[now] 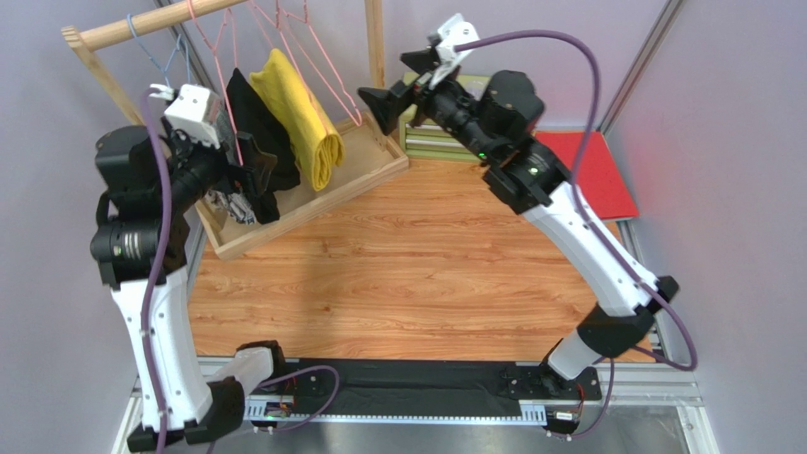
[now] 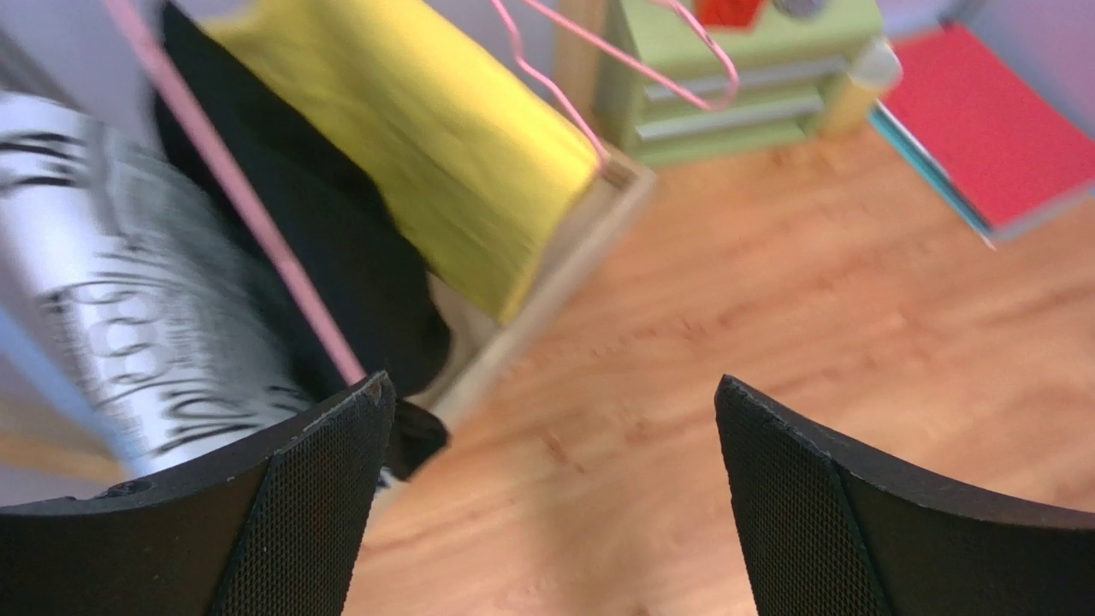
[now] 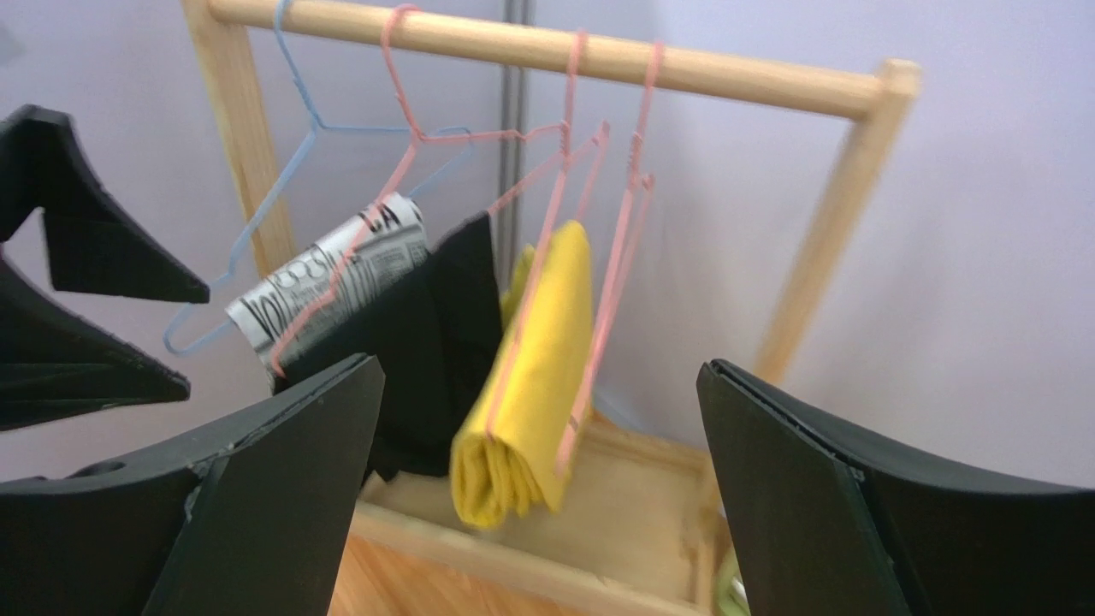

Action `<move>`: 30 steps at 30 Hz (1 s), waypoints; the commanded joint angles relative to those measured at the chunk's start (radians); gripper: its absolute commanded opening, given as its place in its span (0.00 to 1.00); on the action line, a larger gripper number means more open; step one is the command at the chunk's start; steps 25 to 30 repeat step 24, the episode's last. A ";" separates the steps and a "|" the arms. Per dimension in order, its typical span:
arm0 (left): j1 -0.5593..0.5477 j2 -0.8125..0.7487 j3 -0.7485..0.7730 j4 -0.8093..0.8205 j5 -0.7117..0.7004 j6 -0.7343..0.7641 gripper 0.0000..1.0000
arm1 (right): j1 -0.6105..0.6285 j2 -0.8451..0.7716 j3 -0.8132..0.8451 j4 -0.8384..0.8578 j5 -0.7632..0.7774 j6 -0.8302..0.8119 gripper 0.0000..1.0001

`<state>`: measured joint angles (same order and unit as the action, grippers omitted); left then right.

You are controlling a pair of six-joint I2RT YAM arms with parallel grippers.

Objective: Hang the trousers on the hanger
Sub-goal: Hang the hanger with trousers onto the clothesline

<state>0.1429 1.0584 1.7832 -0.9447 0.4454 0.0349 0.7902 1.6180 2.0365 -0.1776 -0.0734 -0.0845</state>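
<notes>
Under the wooden rail (image 3: 720, 77), yellow trousers (image 3: 534, 372) hang over a pink hanger (image 3: 618, 257), the rail unseen from the left wrist. Left gripper (image 2: 553, 392) and right gripper (image 3: 540, 372) gape wide.

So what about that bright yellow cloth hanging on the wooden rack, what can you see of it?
The bright yellow cloth trousers are plain, soft and folded into a thick, narrow bundle. They are draped through a thin pink wire hanger whose hook sits on the round wooden rail. They hang tilted, with the folded end lowest, just over the wooden tray base; whether they touch it is unclear. A black garment hangs close beside them.
</notes>
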 commanded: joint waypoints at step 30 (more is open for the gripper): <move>-0.482 0.212 -0.392 -0.003 -0.313 0.154 1.00 | -0.678 -0.708 -0.997 -0.507 -0.272 0.029 1.00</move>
